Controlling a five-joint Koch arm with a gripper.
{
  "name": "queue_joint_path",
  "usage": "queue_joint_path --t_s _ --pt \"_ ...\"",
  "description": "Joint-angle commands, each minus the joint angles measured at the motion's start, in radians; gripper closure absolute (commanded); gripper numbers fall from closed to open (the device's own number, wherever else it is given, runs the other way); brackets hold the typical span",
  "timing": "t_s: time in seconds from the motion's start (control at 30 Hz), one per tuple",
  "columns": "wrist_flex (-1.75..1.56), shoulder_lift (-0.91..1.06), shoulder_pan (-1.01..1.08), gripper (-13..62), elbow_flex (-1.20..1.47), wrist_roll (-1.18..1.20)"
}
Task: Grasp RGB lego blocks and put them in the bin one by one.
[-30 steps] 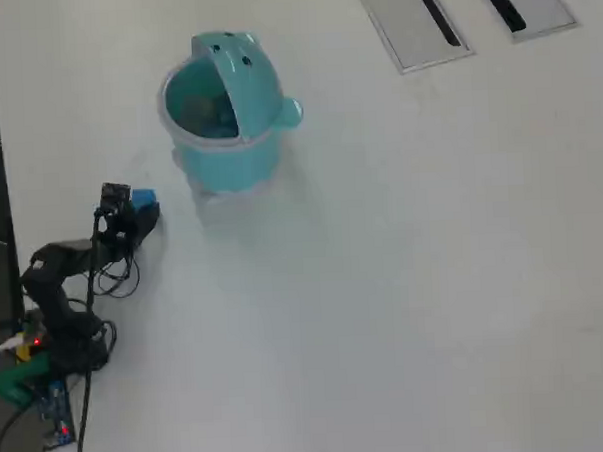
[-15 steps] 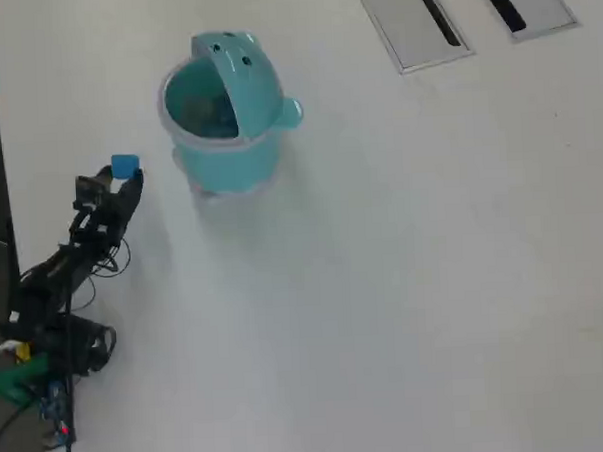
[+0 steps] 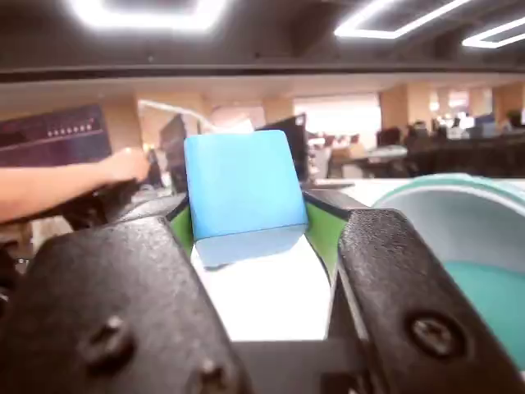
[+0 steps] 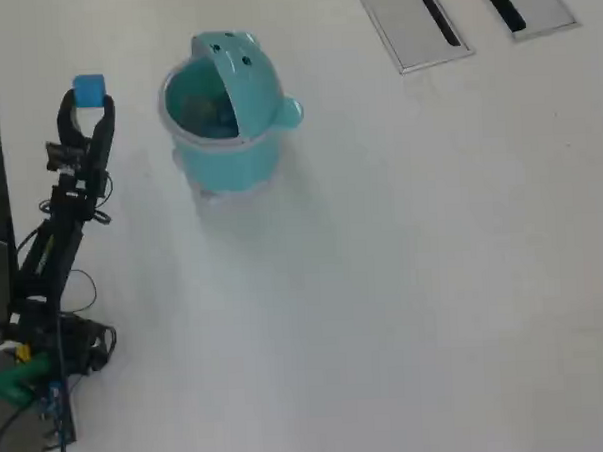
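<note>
One blue block [image 3: 244, 190] is all that shows of the three lego pieces; the red and the yellow-green ones cannot be made out in either view, though dim shapes lie at the bottom of the bin [image 4: 228, 154], too blurred to name. The block is a smooth, matte cube with softly rounded edges, and the jaws are closed on it, green pads pressing its two sides while the black moulded fingers [image 3: 394, 287], each with a sunken screw head, frame it in the wrist view. From overhead the gripper [image 4: 87, 99] sits at the end of the thin black arm [image 4: 57, 237], which stretches up along the left edge of the white table [image 4: 404, 282], with the block [image 4: 88, 89] at its tip, left of the bin and clear of it. The bin is a round teal tub of glossy plastic with a pale translucent rim; its domed lid [image 4: 243, 73] stands tipped open, bearing two dark dots like eyes and one knob-like ear [image 4: 291, 112] on the right. Its curved rim [image 3: 459, 193] fills the right of the wrist view. Two grey rectangular plates [image 4: 410, 21], each with one dark slot, lie at the table's top edge.
</note>
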Motion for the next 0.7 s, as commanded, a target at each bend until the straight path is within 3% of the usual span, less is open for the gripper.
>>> queue_joint_path --t_s 0.0,0.27,0.43,0.67 --pt "-0.055 0.006 0.009 44.0 -0.106 0.003" --pt "-0.095 -0.376 0.077 44.0 -0.468 0.005" --pt "-0.075 -0.456 0.124 44.0 -0.522 0.02" --pt "0.42 -0.595 0.172 43.5 -0.851 0.009"
